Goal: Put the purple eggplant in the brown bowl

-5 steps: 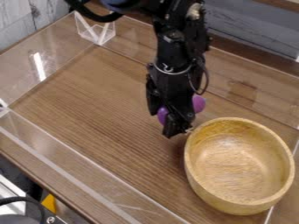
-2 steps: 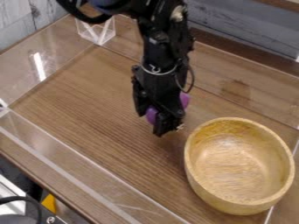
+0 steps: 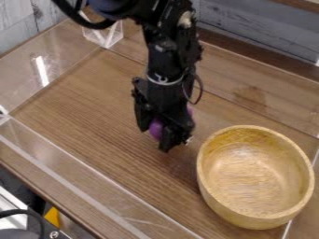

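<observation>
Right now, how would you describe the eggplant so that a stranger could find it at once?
Start at the wide wooden bowl at the right of the table. Just left of its rim the black gripper points down at the tabletop. The eggplant is the small glossy purple thing between its jaws, the only purple object in view, mostly hidden by them.

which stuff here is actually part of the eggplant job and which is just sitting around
Part of the job:
- purple eggplant, down at the gripper, on or just above the table
- brown bowl, holding nothing, to the right

Just there:
- wooden table
- clear plastic walls around the table
</observation>
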Robot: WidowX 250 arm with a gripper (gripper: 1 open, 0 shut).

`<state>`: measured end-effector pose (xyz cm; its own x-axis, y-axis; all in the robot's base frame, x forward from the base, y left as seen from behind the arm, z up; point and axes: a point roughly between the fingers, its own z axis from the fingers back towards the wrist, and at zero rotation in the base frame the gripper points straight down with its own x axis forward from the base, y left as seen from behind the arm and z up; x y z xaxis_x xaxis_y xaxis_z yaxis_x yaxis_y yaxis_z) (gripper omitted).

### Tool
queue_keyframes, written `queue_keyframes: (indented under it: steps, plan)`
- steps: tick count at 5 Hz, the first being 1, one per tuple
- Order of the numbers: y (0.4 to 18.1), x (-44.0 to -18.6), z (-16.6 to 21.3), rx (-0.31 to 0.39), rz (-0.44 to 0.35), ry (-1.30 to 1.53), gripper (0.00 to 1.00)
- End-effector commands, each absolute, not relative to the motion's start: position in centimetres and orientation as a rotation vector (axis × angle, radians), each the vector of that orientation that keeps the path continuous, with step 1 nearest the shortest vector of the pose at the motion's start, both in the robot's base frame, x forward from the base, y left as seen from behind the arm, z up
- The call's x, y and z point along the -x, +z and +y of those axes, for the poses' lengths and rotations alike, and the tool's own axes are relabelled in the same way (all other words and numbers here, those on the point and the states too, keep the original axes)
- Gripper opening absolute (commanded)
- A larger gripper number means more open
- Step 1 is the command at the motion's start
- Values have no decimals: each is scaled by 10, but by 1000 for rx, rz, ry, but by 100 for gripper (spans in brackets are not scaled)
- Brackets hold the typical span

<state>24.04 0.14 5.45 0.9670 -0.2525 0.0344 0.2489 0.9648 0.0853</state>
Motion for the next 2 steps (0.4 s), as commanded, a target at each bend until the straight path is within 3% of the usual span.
queue_keyframes:
  steps: [1, 2]
  plan:
    - [78, -256, -11, -66, -109, -297, 0]
    - [90, -259, -33, -40, -115, -351, 0]
